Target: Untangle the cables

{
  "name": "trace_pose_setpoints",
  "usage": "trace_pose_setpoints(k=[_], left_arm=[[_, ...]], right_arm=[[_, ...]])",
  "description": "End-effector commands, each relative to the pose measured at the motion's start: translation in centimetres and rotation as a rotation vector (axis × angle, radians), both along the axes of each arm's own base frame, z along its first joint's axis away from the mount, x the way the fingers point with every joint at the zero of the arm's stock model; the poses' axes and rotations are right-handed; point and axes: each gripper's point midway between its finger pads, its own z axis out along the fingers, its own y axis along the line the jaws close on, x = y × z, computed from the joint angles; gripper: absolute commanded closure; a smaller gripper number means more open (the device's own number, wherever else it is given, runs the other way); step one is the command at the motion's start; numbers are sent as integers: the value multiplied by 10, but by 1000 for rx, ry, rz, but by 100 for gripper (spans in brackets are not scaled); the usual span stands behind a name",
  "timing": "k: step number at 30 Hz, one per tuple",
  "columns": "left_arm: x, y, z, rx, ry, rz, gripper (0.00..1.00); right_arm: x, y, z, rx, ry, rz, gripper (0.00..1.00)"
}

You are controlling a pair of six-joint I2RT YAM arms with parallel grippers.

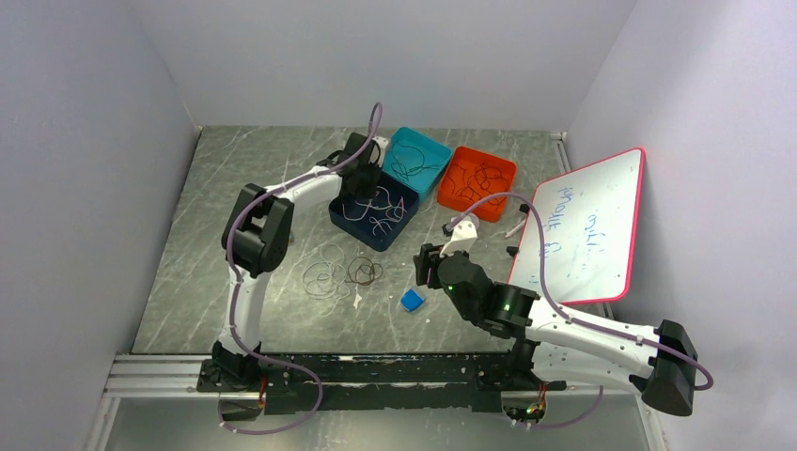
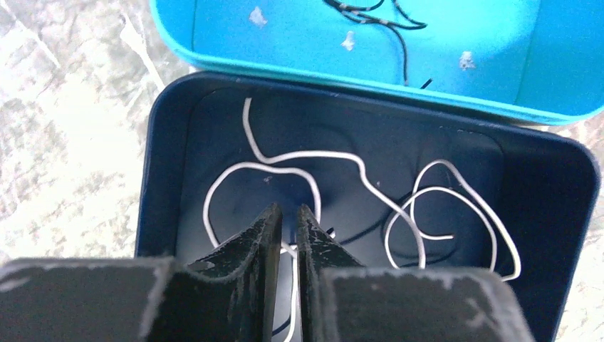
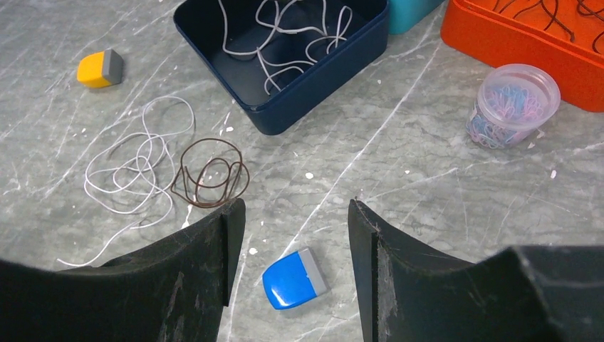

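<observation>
Curling whitish cables [image 2: 320,152] lie loose in navy box [image 2: 153,178]

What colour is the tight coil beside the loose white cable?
The coil is dark brown; clearest in the right wrist view.

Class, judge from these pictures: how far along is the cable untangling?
Done: white cables lie in the navy box, dark cables in the teal box and orange box. In hand: the left gripper is nearly closed around one white cable; grip unclear. Left: a white tangle and brown coil on the table; the right gripper is open, empty.
</observation>
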Motion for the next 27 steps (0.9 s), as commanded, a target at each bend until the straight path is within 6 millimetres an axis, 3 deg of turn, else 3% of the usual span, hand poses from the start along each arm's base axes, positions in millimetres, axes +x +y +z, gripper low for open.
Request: trace_pose_setpoints(k=[1,7,12,16,20,27], left_arm=[[5,-30,12,-60,-31,-103,82],[-5,-49,12,-43,-42,-168,84],[-10,-43,51,-72,-99,-137,81],[-19,-32,98,-111,-171,-105,70],[-33,-14,129,-139,-213,-56,65],[-77,29,146,-177,-208,56,62]], right_arm=[[1,-3,6,6,-11,-22,41],[1,-4,4,4,-5,-25,41],[1,-5,7,11,-15,-26,41],[1,-4,15,31,-34,-12,41],[-2,6,17,37,-33,45,41],[-16,44,10,10,38,234,39]])
